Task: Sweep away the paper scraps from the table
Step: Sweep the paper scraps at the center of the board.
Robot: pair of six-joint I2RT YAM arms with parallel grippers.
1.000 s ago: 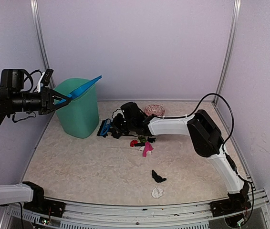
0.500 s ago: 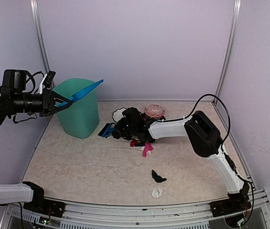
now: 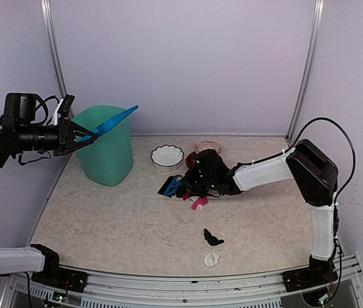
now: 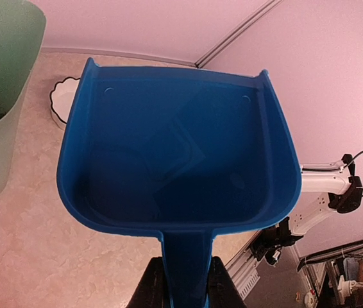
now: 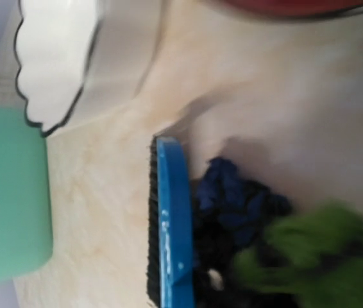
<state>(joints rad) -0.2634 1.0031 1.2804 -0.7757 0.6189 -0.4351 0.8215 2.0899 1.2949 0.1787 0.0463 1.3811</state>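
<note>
Your right hand [image 3: 190,183] brushes at the scrap pile, frame centre; your left hand [image 3: 72,136] holds the pan up at the left edge.

Your right hand is clamped on the small blue hand brush [image 3: 171,187], bristles down on the beige marbled tabletop [image 3: 104,218]. The brush touches a cluster of crumpled paper scraps [image 3: 197,197]: black, blue, green, red and pink. Wrist view is blurred: brush [image 5: 172,224] against blue and green wads [image 5: 252,237]. A black wad [image 3: 212,239] and a white wad [image 3: 211,258] lie apart, lower centre. Your left hand [image 4: 183,283] is closed on the handle of the blue plastic dustpan [image 4: 178,160], raised and tilted over the green plastic bin [image 3: 108,154]. A white scalloped bowl [image 3: 167,156] sits right of the bin.
</note>
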